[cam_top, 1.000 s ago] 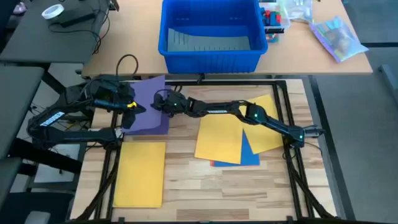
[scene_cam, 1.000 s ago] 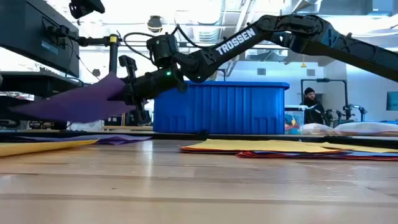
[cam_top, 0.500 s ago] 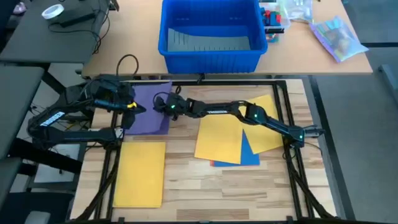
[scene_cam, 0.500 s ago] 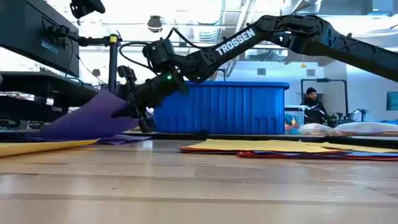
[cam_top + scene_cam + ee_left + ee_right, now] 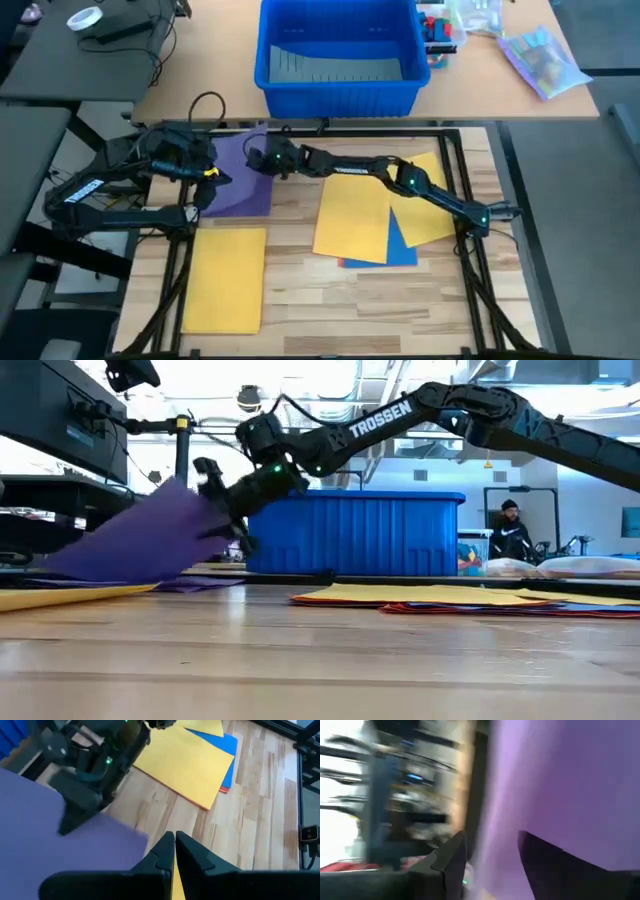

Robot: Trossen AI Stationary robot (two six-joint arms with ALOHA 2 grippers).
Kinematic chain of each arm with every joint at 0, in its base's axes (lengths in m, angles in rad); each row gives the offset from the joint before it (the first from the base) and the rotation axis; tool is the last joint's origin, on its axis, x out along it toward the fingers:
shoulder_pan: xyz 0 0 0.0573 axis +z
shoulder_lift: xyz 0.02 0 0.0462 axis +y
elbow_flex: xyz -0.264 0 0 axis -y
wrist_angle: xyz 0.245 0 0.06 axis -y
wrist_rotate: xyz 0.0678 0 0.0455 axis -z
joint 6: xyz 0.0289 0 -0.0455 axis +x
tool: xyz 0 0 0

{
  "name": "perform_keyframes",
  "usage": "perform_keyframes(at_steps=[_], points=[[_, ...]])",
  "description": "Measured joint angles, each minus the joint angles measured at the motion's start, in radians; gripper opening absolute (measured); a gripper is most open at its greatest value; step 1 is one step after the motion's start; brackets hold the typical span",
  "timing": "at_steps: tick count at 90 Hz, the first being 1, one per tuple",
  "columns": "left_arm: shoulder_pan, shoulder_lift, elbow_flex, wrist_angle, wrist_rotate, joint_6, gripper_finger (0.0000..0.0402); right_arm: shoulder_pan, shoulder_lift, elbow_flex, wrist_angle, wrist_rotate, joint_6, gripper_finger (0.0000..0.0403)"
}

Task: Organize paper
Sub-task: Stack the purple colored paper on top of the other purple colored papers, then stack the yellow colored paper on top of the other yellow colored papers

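Note:
A purple sheet of paper point(image 5: 238, 180) is at the table's far left, its right end raised point(image 5: 165, 535). My right gripper point(image 5: 262, 156) reaches across from the right and is open, letting it go near its far right corner. My left gripper point(image 5: 174, 841) is shut and stands over the purple sheet's left edge point(image 5: 205, 172); I cannot tell whether it touches it. A yellow sheet point(image 5: 225, 278) lies flat at the near left. Yellow, blue and red sheets point(image 5: 370, 225) lie stacked in the middle. My right gripper's fingers are apart and no longer pinch the purple sheet. The fingers come from the table's right, slanting down. The right end is lifted, and the sheet slopes down to its left end point(image 5: 70, 565), which is on the table.
A big blue bin point(image 5: 340, 55) stands just beyond the table's far edge, close behind my right gripper. A clear bag point(image 5: 540, 55) lies at the far right. A black frame point(image 5: 470, 250) runs round the table. More purple paper point(image 5: 200, 584) lies flat under the raised sheet.
My right gripper first dipped toward the table, then went up and toward the far edge, and has opened and let the purple sheet go. The sheet's right end has risen and the sheet slopes more steeply; its left end has come down from the air.

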Motion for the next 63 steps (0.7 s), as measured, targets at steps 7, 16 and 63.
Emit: perform_keyframes(at_steps=[7,16,63], points=[[0.0,0.0,0.0,0.0,0.0,0.0,0.0,-0.002,0.008,0.025,-0.063,0.002,-0.052,0.0151],[0.0,0.0,0.0,0.0,0.0,0.002,0.0,-0.002,0.001,0.033,-0.044,0.024,-0.07,0.0146],[0.0,0.0,0.0,-0.016,0.0,0.002,0.0,0.001,-0.013,0.032,-0.179,0.011,-0.105,0.0144]])
